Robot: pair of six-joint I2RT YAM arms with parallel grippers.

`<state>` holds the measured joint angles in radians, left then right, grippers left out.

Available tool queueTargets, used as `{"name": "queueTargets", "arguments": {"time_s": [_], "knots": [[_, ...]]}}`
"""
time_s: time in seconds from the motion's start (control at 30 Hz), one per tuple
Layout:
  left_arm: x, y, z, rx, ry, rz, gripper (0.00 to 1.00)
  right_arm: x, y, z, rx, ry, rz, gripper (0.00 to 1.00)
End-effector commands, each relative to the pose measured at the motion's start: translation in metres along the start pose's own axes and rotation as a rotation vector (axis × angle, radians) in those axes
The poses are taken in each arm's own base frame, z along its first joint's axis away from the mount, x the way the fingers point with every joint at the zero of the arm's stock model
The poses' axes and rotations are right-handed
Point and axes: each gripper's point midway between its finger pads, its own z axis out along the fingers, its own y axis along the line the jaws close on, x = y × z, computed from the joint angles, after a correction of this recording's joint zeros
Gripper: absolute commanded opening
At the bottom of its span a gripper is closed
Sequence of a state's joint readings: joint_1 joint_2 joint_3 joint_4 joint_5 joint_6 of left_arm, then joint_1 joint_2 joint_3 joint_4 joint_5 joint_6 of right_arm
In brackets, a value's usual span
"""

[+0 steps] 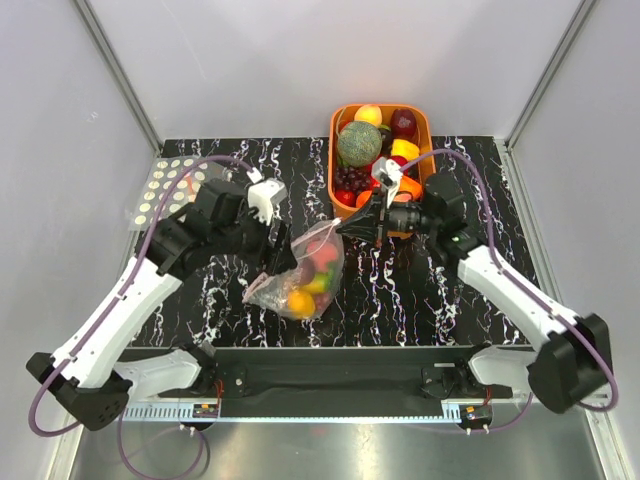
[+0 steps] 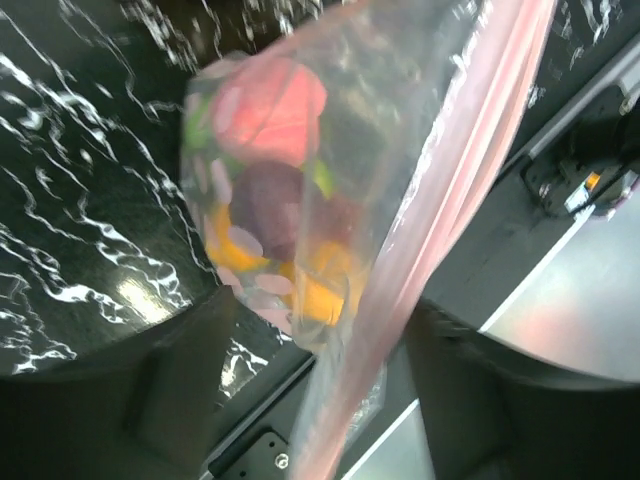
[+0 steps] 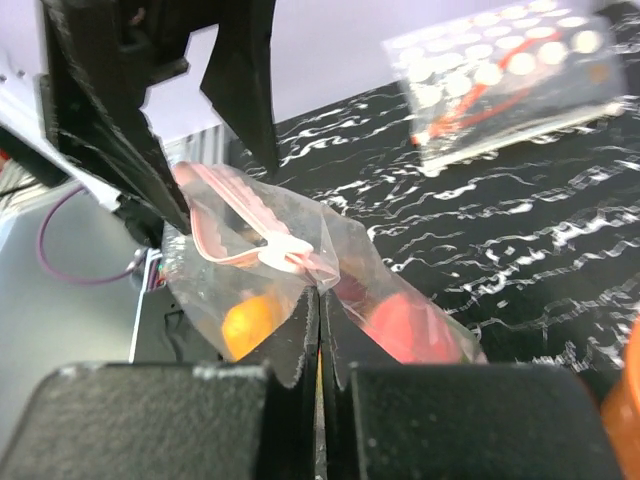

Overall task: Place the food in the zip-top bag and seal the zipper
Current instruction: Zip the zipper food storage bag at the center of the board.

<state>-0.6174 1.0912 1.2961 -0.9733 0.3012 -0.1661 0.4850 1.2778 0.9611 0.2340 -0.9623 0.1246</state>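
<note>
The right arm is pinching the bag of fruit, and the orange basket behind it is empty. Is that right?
Not quite. The right gripper does pinch the bag, but the orange basket is not empty. It is full of fruit, as the top view shows.

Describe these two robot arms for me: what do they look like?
The left arm and right arm match: white tapered links, chunky black joints, a looping purple cable each. The left end effector and right end effector are black, two-fingered.
</note>
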Motion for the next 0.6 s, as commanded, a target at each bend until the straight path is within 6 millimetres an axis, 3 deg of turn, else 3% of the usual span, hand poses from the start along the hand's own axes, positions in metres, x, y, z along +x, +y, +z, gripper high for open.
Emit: {"name": "queueTargets", "arguments": {"time_s": [0.0, 0.07, 0.1, 0.13, 0.17, 0.33, 0.57], "knots": [[-0.032, -0.001, -0.018, -0.034, -0.083, 0.043, 0.81, -0.026, 0.01, -0.016, 0.123, -0.053, -0.014, 0.0], [-0.042, -0.006, -0.021, -0.044, -0.098, 0.074, 0.85, -0.04, 0.012, -0.022, 0.2, -0.074, -0.007, 0.0], [-0.056, -0.014, -0.029, -0.053, -0.134, 0.112, 0.86, -0.03, 0.01, -0.025, 0.248, -0.03, 0.065, 0.0], [-0.054, -0.027, -0.027, -0.048, -0.114, 0.172, 0.87, -0.029, 0.009, -0.026, 0.283, -0.021, 0.092, 0.0], [-0.059, -0.021, -0.02, -0.119, -0.108, 0.192, 0.88, -0.032, 0.009, -0.026, 0.325, -0.022, 0.114, 0.0], [-0.079, -0.041, 0.007, -0.119, -0.11, 0.305, 0.88, -0.013, 0.006, -0.032, 0.419, -0.015, 0.291, 0.0], [-0.09, -0.03, 0.014, -0.217, -0.204, 0.526, 0.89, -0.004, 0.013, -0.045, 0.46, -0.063, 0.36, 0.0]]}}
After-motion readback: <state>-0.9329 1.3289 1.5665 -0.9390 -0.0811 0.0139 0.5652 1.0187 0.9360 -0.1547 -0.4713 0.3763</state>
